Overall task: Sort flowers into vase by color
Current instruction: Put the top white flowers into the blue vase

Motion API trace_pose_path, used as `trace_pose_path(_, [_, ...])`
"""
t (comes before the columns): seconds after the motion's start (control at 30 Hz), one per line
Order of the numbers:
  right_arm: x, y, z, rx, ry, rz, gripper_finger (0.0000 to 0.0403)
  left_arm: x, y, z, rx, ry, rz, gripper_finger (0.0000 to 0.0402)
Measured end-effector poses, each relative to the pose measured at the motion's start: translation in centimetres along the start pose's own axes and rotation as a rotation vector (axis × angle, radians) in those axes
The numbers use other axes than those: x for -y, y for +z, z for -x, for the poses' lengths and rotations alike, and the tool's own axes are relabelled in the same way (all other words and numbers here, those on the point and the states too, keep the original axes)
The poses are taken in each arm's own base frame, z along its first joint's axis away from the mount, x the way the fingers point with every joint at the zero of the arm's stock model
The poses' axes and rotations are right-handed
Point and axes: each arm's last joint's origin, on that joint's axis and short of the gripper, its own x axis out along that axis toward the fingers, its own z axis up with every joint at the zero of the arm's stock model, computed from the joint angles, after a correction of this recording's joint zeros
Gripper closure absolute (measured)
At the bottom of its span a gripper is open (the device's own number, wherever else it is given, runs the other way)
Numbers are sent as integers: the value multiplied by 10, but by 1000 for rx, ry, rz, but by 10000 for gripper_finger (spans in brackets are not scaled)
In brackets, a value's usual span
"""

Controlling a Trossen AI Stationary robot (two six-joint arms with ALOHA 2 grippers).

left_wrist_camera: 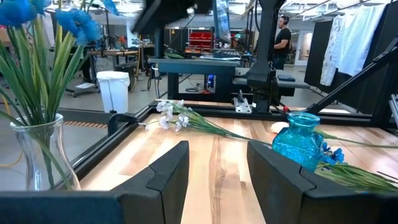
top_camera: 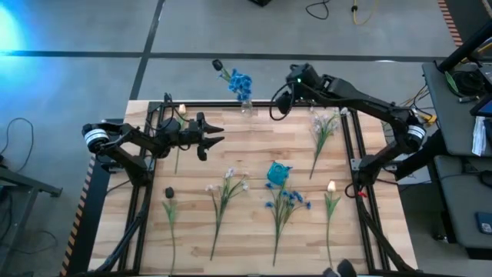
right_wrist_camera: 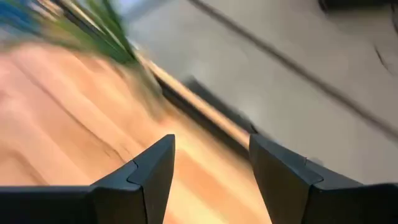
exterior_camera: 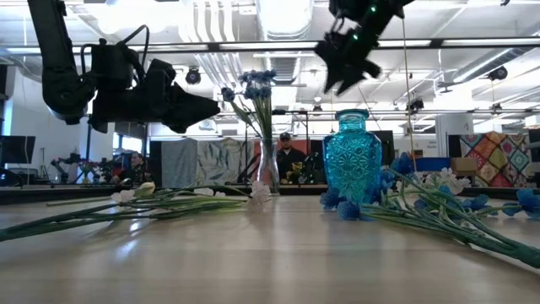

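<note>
While empty, right pincer (top_camera: 280,107) nears blue flowers (top_camera: 239,82).

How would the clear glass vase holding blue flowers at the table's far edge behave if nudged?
The clear vase looks narrow and tall, with long blue flowers leaning out, so it probably tips easily. It appears to be glass, likely fragile, and it stands near the table's far edge.

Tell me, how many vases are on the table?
2. A clear glass vase stands at the table's far edge with blue flowers in it. A turquoise glass vase stands near the middle, among loose stems. None other shows.
</note>
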Motion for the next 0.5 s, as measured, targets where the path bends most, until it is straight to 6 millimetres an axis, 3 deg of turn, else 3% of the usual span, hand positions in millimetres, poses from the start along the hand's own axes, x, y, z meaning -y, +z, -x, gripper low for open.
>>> trace_pose_path(0.33, [5, -82, -38, -337, -136, -241, 204, 1, -3, 2, -21, 1, 11, 253])
trace_pose_path(0.5, [6, -125, -44, -432, -192, -333, 204, 1, -4, 2, -23, 1, 12, 253])
